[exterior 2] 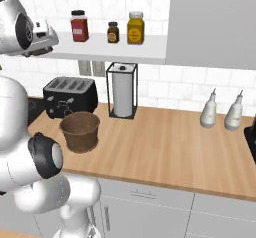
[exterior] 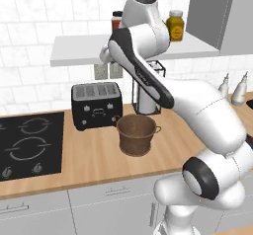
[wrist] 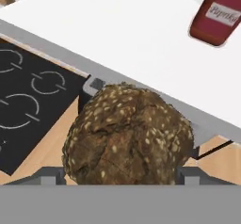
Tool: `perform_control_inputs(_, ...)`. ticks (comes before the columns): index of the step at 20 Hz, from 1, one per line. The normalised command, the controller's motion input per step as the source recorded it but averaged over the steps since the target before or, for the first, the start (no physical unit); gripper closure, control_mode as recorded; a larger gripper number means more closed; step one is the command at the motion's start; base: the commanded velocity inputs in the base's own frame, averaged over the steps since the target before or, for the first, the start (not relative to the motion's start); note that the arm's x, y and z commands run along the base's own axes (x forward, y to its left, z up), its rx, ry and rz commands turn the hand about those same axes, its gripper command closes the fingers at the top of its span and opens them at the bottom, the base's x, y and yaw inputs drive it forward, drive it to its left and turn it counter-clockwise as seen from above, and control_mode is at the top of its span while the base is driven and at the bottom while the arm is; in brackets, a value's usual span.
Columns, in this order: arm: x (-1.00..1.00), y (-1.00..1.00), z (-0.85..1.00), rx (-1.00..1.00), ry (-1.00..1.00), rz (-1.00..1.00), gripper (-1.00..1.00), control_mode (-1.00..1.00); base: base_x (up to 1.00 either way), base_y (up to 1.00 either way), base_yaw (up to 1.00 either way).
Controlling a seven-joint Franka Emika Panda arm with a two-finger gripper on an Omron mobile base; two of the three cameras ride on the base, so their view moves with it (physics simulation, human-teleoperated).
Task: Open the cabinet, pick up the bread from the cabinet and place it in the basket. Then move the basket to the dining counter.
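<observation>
Clearly, we had the bread (wrist: 128, 136) between our fingers: a lumpy, dark brown, roundish loaf with a cracked crust flecked with pale seeds, filling the lower middle of the hand view, with the two dark finger tips spread wide and pressed against its sides. We judged the step to be the carry from the cabinet to the basket. The gripper (wrist: 120, 177) hung just off the front edge of the white shelf board (wrist: 117, 35), a flat, smooth, matte slab, on which a red jar (wrist: 220, 14) with a pale label stood near the loaf. The grey slab door (exterior 2: 212, 24) stood to the right of the shelf, leaving it uncovered. Two more jars, a small brown one (exterior 2: 113, 32) and a yellow one (exterior 2: 135, 28), stood further along the shelf. Below, on the wood-grained worktop (exterior 2: 165, 142), the basket (exterior: 137, 135) sat empty, round and pot-shaped, coarse brown, with small loop handles at its rim, just in front of a glossy black toaster (exterior: 97, 105). Next, we reckoned, the loaf had to be lowered over the basket's open mouth and let go gently, since a rounded loaf might roll off a rim.
</observation>
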Motion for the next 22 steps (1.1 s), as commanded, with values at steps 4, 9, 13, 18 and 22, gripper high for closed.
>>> perform_control_inputs(4, -1.0, -0.81, -0.27, 0.04, 0.0, -0.04, 1.0, -1.0, 0.0, 0.0, 0.0)
perform_control_inputs(9, -0.91, -0.62, -0.69, 0.0, 0.04, -0.07, 1.0, -1.0, 0.0, 0.0, 0.0)
perform_control_inputs(13, -0.47, -0.43, -0.87, 0.0, 0.06, -0.09, 1.0, -1.0, 0.0, 0.0, 0.0)
perform_control_inputs(18, 0.15, -0.22, -0.85, 0.0, 0.01, -0.02, 1.0, -1.0, 0.0, 0.0, 0.0)
perform_control_inputs(22, 0.52, 0.0, -0.68, 0.0, 0.0, 0.01, 1.0, -1.0, 0.0, 0.0, 0.0)
